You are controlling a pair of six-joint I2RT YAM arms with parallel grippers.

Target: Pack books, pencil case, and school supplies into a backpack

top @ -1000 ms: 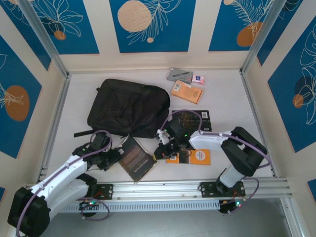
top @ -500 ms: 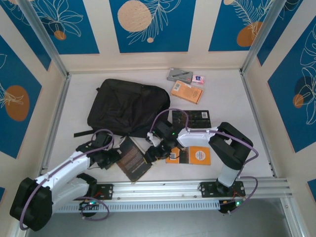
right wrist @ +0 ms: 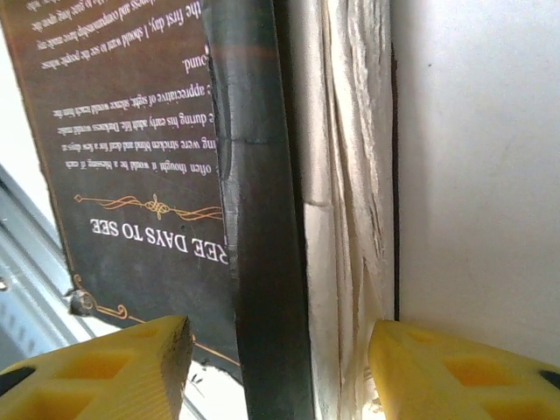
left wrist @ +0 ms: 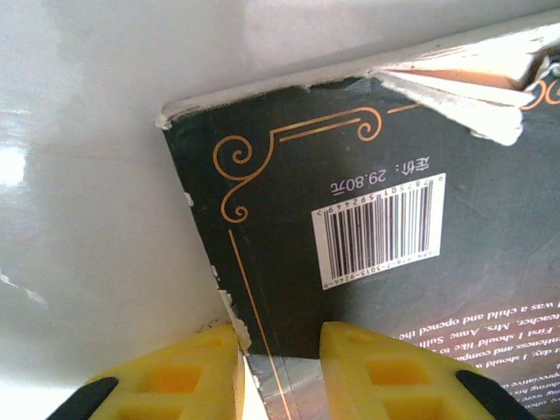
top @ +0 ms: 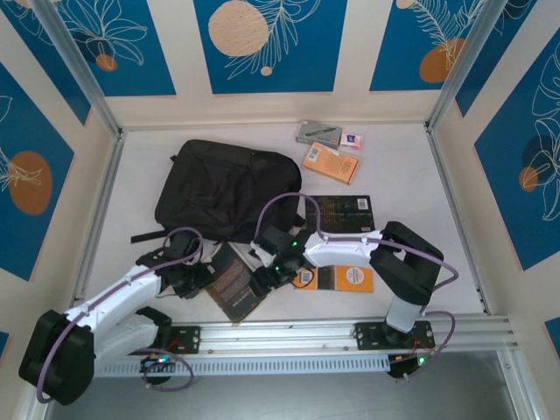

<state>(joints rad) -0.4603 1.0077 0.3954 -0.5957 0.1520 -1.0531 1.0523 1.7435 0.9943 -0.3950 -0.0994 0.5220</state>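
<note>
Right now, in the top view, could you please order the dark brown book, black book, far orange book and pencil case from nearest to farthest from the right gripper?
From the right gripper:
1. dark brown book, right at it, at the front.
2. black book, mid-scene, to the right.
3. far orange book, farther back.
4. pencil case, farthest back.

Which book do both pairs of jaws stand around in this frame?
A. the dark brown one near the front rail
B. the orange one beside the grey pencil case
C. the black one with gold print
A: the dark brown book lies between the two arms. The left gripper straddles its barcode corner and the right gripper straddles its spine edge, both with jaws apart.
</note>
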